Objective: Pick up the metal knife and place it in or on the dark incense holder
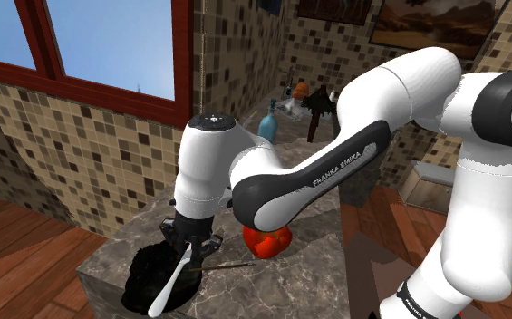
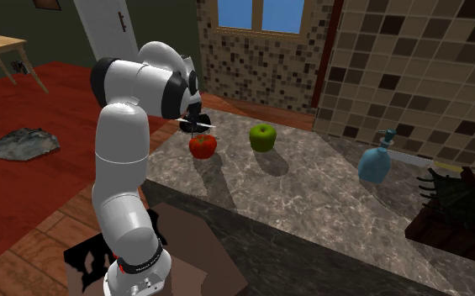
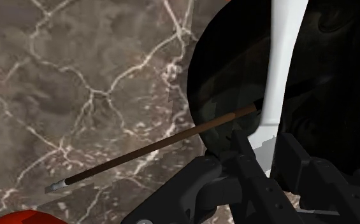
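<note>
The black pincer clasps a smooth white knife over the rounded dark incense holder on a veined stone counter.

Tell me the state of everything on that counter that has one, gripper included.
gripper: shut on the knife.
knife: white, held, tilted over the incense holder.
incense holder: dark, on the counter, thin stick jutting out.
red fruit: resting on the counter.
green apple: upright.
blue bottle: upright.
</note>
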You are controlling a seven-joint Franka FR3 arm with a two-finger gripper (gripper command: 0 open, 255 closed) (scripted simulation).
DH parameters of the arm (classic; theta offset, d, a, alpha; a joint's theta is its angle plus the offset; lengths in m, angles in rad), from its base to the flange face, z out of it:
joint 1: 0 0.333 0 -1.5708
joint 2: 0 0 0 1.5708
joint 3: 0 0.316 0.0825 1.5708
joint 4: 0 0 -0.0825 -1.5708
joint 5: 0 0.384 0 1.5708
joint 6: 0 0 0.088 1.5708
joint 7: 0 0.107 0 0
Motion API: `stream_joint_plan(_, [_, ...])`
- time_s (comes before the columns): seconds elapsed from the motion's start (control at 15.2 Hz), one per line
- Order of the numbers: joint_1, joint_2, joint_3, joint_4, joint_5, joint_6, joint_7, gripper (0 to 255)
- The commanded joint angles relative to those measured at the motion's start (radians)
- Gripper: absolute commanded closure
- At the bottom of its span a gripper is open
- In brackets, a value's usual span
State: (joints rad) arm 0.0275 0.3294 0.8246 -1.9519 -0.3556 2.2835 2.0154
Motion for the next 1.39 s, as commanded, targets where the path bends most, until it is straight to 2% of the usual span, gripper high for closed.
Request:
stream_joint_plan(0.0, [0.0,0.0,0.0,0.0,0.0,0.0,0.0,255])
stream_joint_plan(0.13, [0.0,0.0,0.0,0.0,0.0,0.0,0.0,255])
stream_joint_plan(0.2, [0.0,0.0,0.0,0.0,0.0,0.0,0.0,0])
stream_joint_plan(0.53, [0.0,0.0,0.0,0.0,0.0,0.0,0.0,0])
stream_joint_plan(0.79, [-0.046,-0.091,0.048,0.03,0.095,-0.089,-0.061,0])
stream_joint_plan(1.32, [-0.046,-0.091,0.047,0.03,0.095,-0.089,-0.061,0])
